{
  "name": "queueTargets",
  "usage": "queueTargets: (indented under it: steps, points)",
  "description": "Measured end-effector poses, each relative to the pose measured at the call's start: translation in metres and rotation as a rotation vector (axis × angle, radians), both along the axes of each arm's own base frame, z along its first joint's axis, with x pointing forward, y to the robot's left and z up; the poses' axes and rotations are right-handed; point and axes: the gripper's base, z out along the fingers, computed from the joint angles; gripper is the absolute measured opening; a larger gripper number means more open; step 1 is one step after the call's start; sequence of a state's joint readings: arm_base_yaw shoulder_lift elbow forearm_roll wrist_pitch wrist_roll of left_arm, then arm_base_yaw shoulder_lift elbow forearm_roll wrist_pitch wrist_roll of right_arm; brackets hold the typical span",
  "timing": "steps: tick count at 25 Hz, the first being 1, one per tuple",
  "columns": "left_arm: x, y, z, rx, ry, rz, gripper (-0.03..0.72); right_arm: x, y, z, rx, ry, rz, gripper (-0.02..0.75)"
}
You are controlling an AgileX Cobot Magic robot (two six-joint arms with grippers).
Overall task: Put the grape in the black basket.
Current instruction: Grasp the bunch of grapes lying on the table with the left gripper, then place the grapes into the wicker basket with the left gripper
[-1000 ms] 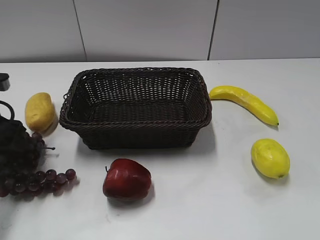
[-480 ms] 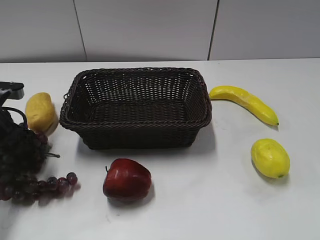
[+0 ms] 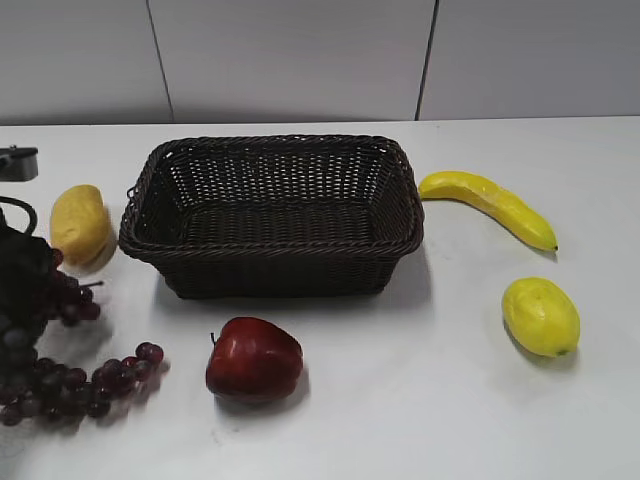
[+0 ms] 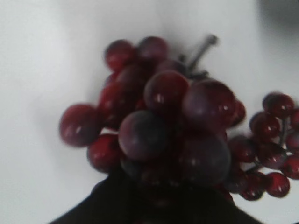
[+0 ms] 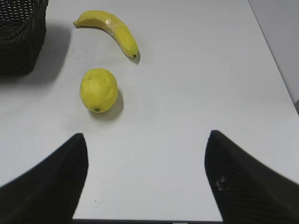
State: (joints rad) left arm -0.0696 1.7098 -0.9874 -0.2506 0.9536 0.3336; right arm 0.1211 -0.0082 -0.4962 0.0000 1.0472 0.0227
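The grape (image 3: 75,378), a dark purple-red bunch, is at the far left edge of the table, left of the red apple. My left gripper (image 3: 18,285) is down on its upper part and looks shut on it; the fingertips are hidden by the berries. A strand of berries trails to the right on the table. In the left wrist view the grape (image 4: 163,116) fills the frame right above the dark jaws (image 4: 154,205). The black basket (image 3: 270,246) stands empty at the middle back, apart from the grape. My right gripper (image 5: 147,172) is open and empty over bare table.
A red apple (image 3: 253,358) lies in front of the basket. A yellow mango-like fruit (image 3: 80,225) lies at the basket's left end. A banana (image 3: 490,205) and a lemon (image 3: 540,315) lie to the right, also in the right wrist view: banana (image 5: 112,29), lemon (image 5: 98,90), basket corner (image 5: 21,32).
The grape bunch has shifted as my left gripper closed on it, and its trailing strand has moved a little to the right. The black arm part at the upper left has shifted. Other fruit is unmoved.
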Motion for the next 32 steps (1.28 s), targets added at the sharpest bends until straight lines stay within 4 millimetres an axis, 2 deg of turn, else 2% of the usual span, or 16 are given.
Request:
queueTargets:
  steps: [4, 7, 16, 20, 23, 26, 29, 32]
  points:
    - [-0.009, 0.0, 0.037, -0.02, -0.103, 0.015, 0.153, 0.0, 0.0, 0.0, 0.0, 0.0, 0.0, 0.59]
    - [-0.015, -0.001, 0.073, -0.037, -0.227, 0.02, 0.142, 0.0, 0.0, 0.0, 0.0, 0.0, 0.0, 0.59]
    - [-0.024, -0.01, 0.208, -0.199, -0.666, 0.045, 0.123, 0.0, 0.0, 0.0, 0.0, 0.0, 0.0, 0.59]
    - [-0.023, -0.018, 0.25, -0.3, -0.821, 0.056, 0.123, 0.0, 0.0, 0.0, 0.0, 0.0, 0.0, 0.59]
    - [-0.02, -0.028, 0.267, -0.382, -0.931, 0.077, 0.118, 0.0, 0.0, 0.0, 0.0, 0.0, 0.0, 0.59]
    - [-0.015, -0.042, 0.269, -0.439, -0.964, 0.074, 0.118, 0.0, 0.0, 0.0, 0.0, 0.0, 0.0, 0.59]
    - [-0.002, -0.06, 0.257, -0.462, -0.935, 0.048, 0.118, 0.0, 0.0, 0.0, 0.0, 0.0, 0.0, 0.59]
    - [0.016, -0.082, 0.233, -0.462, -0.853, 0.009, 0.118, 0.0, 0.0, 0.0, 0.0, 0.0, 0.0, 0.59]
